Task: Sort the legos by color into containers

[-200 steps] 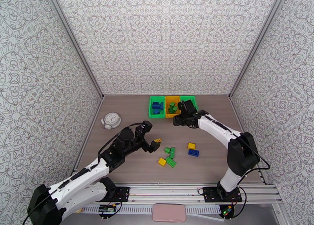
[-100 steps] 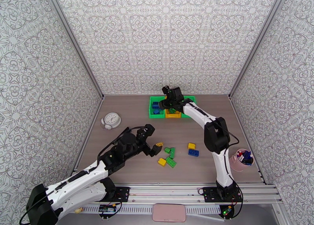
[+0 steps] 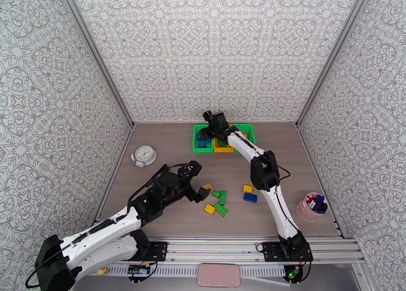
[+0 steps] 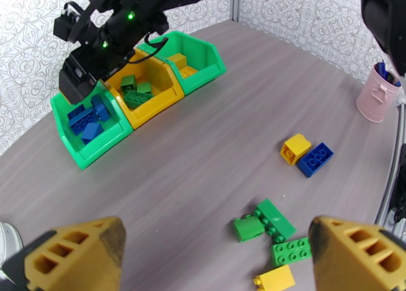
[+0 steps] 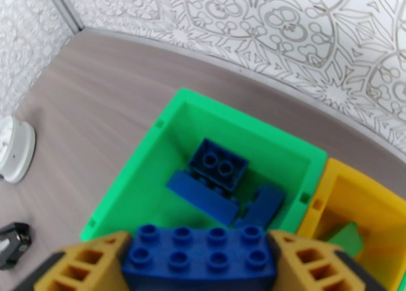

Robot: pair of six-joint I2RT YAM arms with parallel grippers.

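Note:
Three containers stand in a row at the back: a left green bin (image 3: pixel 195 146) with blue legos, a yellow bin (image 3: pixel 222 149) with green ones, and a right green bin (image 3: pixel 248 132). My right gripper (image 3: pixel 209 129) hangs over the left green bin (image 5: pixel 152 150), shut on a blue lego (image 5: pixel 200 251). Loose legos lie mid-table: green ones (image 3: pixel 220 201), two yellow (image 3: pixel 209 209) (image 3: pixel 247 188) and one blue (image 3: pixel 250 197). Just left of them my left gripper (image 3: pixel 199 179) stands open and empty. Its wrist view shows the green legos (image 4: pixel 264 223) between its fingers (image 4: pixel 76 251).
A white round clock (image 3: pixel 144 155) lies at the left of the table. A pink cup (image 3: pixel 312 209) with small items stands at the right near the wall. A pink flat object (image 3: pixel 218 275) rests below the front rail.
My right arm has swung left from the yellow and right bins to above the left green bin. The left gripper has edged slightly down toward the loose legos.

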